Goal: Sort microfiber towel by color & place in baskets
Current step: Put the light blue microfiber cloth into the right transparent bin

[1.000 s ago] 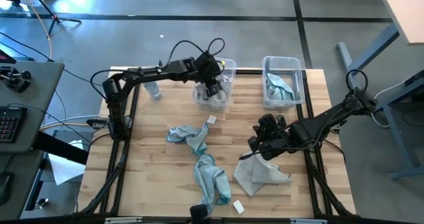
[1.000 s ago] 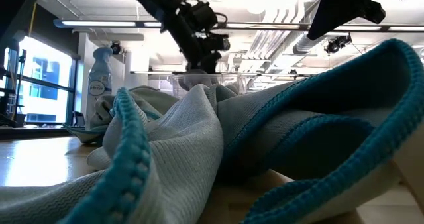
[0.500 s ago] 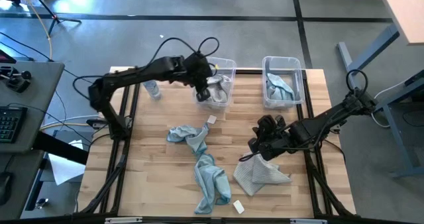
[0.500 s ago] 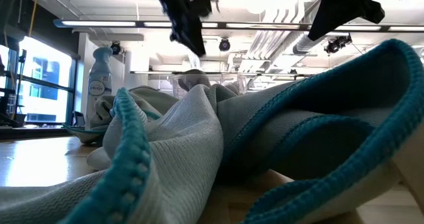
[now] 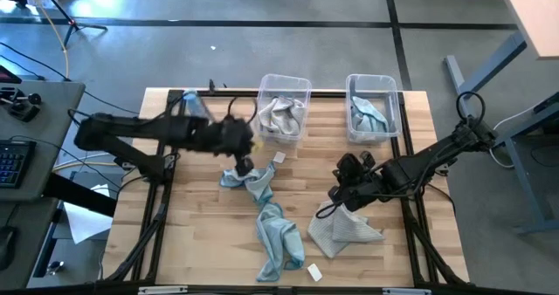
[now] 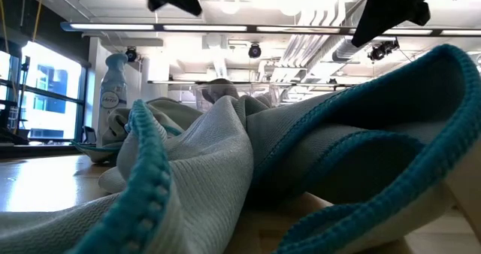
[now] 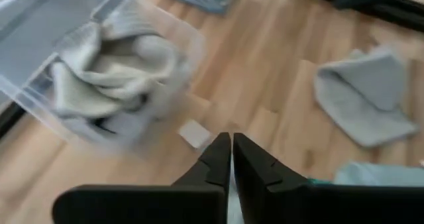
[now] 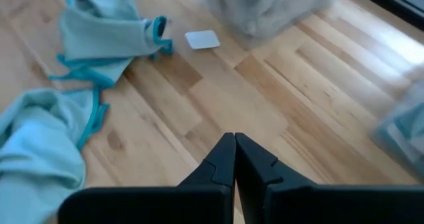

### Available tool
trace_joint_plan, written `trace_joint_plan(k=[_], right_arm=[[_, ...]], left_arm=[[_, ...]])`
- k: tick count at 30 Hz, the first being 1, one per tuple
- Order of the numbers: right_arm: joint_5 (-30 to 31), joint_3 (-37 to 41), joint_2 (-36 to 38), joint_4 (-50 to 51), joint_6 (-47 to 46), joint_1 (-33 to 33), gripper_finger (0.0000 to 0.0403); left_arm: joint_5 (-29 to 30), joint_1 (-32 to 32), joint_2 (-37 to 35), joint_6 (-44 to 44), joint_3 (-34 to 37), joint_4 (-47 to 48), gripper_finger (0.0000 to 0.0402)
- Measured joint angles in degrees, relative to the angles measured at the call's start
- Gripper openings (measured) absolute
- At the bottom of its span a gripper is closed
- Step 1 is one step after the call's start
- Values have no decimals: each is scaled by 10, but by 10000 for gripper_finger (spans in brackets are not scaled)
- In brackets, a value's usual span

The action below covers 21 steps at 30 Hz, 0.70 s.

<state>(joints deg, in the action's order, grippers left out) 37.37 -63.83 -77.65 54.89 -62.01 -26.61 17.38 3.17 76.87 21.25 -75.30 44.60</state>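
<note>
My left gripper (image 5: 244,154) is shut and empty, high above the far end of a teal microfiber towel (image 5: 249,180) lying crumpled mid-table. A second teal towel (image 5: 278,236) lies nearer the front edge. A pale grey towel (image 5: 346,229) lies flat at the near right. My right gripper (image 5: 342,188) hovers shut just beyond that towel's far edge, nothing between its fingers (image 8: 233,154). The left basket (image 5: 301,86) holds grey towels (image 7: 109,65). The right basket (image 5: 395,96) holds a teal one.
A small white block (image 5: 279,157) lies before the left basket, and another (image 5: 314,271) lies at the front edge. A spray bottle (image 5: 197,106) stands at the far left. Bare wood shows on the table's left side and between the baskets and the towels.
My left gripper has drawn back out of the left basket. It has swung toward the table's near and left side and now stands over the teal towel in the middle. The grey towels stay in the basket.
</note>
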Motion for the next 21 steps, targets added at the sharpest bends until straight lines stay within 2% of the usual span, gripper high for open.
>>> trace_joint_plan(k=[4, 7, 11, 14, 17, 21], right_arm=[[-4, 0, 0, -42, 76, 0, 0], [-18, 0, 0, -99, 178, 0, 1], [-47, 0, 0, -183, 323, 0, 12], [-54, 0, 0, -236, 394, 0, 33], [-76, 0, -9, -272, 441, 1, 63], [-122, -11, -34, -282, 448, 3, 105]], left_arm=[[52, 75, -20, 38, 31, -9, 1], [59, 117, -26, 8, 52, -8, 1], [18, 158, -23, -17, 84, -7, 0], [-12, 179, -22, 5, 112, -8, 0], [-13, 196, -22, 34, 148, -31, 0], [-10, 223, -22, 41, 192, -65, 0]])
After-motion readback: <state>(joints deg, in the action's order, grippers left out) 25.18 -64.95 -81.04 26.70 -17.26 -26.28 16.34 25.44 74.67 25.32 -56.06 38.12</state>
